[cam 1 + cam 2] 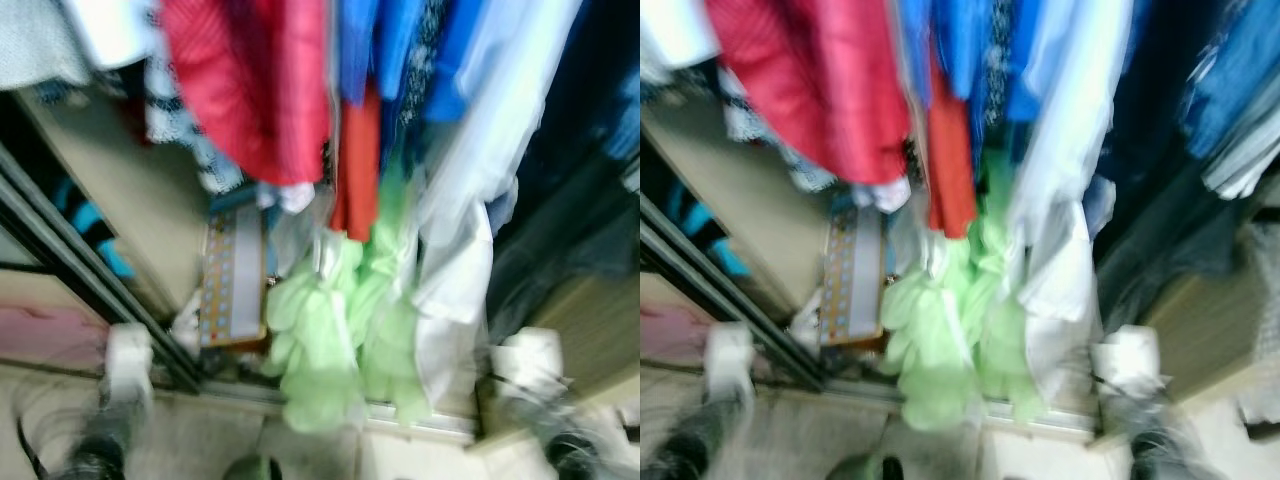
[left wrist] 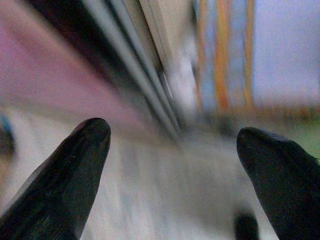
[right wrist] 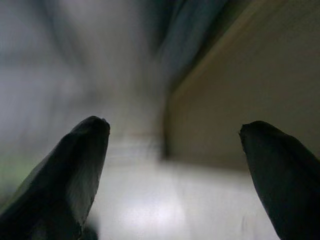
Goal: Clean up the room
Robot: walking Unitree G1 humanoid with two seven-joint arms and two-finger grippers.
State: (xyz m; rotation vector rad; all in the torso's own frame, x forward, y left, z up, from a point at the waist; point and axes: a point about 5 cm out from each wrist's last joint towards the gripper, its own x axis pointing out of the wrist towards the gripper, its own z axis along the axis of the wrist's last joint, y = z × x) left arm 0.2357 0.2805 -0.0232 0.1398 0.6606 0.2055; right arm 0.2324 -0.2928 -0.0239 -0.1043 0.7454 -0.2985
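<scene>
Left gripper (image 2: 172,165): fingers spread, empty, low above the pale floor (image 2: 150,200) beside the wardrobe's sliding-door track (image 1: 90,280). Right gripper (image 3: 172,165): fingers spread, empty, near a beige panel (image 3: 250,95). The open wardrobe (image 1: 150,200) holds hanging clothes: red garment (image 1: 250,90), blue garments (image 1: 400,50), white garment (image 1: 470,200), light green garment (image 1: 330,340) reaching its base. A patterned flat item (image 1: 232,280) leans inside. Head views are blurred.

An open wardrobe (image 1: 130,200) is taking up the blurred head views, its beige inner wall showing on the left. A dark sliding-door track (image 1: 90,270) is running diagonally down to the pale floor (image 1: 200,440), which is catching soft light.
</scene>
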